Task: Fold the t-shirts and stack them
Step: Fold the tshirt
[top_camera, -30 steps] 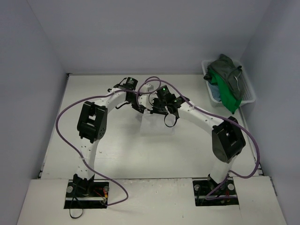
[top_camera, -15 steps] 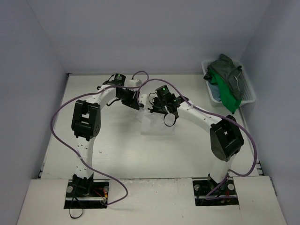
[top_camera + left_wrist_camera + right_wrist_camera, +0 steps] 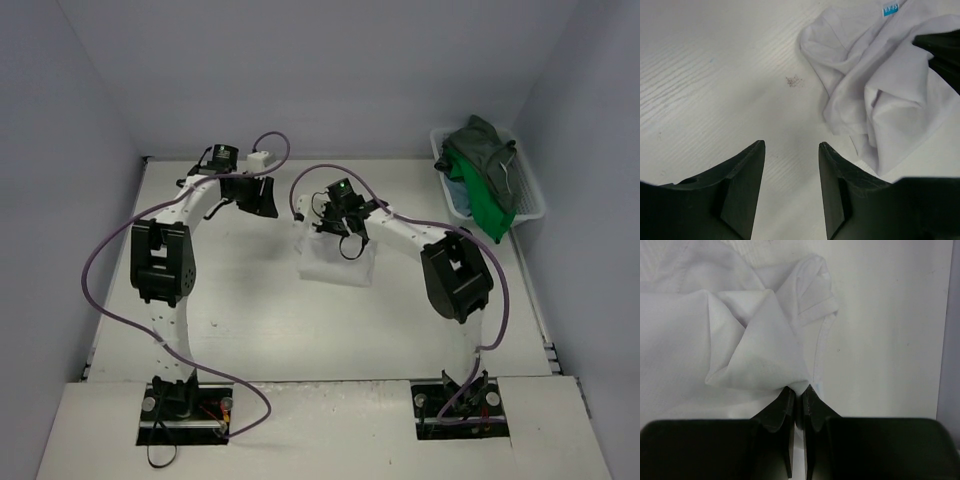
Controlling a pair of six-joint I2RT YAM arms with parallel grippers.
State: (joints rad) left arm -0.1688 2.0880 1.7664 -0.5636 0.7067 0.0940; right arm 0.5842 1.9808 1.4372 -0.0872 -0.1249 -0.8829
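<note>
blue tag (image 3: 889,10) on white t-shirt (image 3: 875,75), lettering unreadable

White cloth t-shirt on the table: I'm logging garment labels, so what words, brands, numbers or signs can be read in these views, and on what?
The small blue sewn tag on the white cloth t-shirt: white letters, upside down in the left wrist view, too blurred to read.
No other text, number or sign is readable in any view.

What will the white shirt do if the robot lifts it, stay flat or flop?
It would probably flop and hang down, since the white shirt lies in soft folds. It is likely light: the right gripper pinches only a thin fold. Pushed, it would probably bunch up, not slide.
</note>
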